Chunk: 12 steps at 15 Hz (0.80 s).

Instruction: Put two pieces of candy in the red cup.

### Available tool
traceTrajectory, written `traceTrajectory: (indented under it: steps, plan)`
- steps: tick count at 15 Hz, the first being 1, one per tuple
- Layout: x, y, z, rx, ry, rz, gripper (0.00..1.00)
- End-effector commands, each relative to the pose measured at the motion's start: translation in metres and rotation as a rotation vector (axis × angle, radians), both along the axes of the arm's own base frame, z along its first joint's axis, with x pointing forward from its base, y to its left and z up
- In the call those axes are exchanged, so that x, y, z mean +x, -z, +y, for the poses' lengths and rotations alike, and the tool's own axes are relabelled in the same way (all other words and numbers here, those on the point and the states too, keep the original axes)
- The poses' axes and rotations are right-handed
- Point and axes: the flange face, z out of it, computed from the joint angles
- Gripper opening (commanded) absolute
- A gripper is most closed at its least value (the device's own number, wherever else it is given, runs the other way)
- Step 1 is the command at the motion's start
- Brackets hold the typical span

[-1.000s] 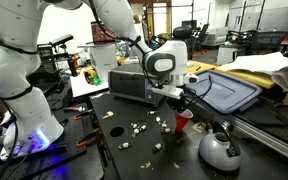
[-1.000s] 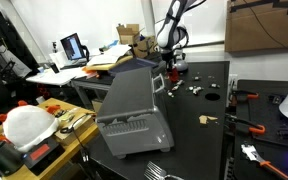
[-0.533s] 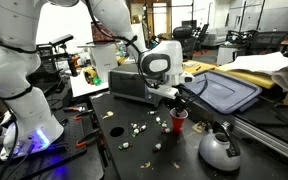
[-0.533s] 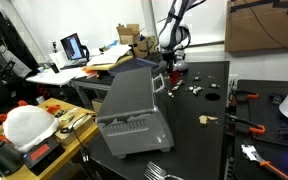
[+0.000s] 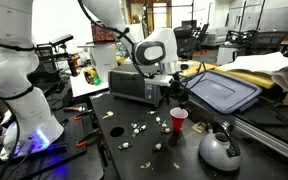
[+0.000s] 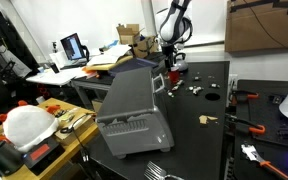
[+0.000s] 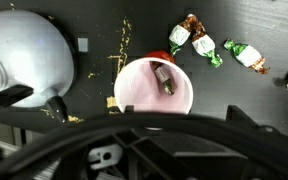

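While the tool [image 5: 176,96] is hanging above the red cup [image 7: 134,97] near a surface [image 5: 134,162] edge, one piece of candy [image 7: 165,78] is lying inside; tool opening: nearly fully open.

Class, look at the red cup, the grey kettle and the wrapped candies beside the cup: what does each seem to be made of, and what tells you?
Red cup: likely thin plastic, with a smooth white inside and an even red outside.
Grey kettle: probably metal, with a dull sheen and soft highlights.
Candies: crinkled shiny wrappers, perhaps foil or film, with glinting twisted ends.
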Motion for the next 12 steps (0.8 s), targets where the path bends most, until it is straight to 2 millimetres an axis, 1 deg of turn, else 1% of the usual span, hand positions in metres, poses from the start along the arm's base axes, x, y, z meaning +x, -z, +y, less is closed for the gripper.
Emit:
traceTrajectory:
  steps: [1, 3, 5, 7, 9, 12]
  plan:
    - [-0.022, -0.039, 0.011, -0.005, 0.043, 0.004, 1.0]
    - [-0.031, -0.053, 0.01, -0.002, 0.083, 0.019, 1.0]
    - [-0.043, -0.059, 0.003, 0.01, 0.125, 0.047, 1.0]
    - [-0.059, -0.059, -0.008, 0.026, 0.186, 0.073, 1.0]
    - [-0.073, -0.052, -0.016, 0.043, 0.201, 0.089, 1.0]
    - [-0.091, -0.035, -0.025, 0.059, 0.223, 0.125, 1.0]
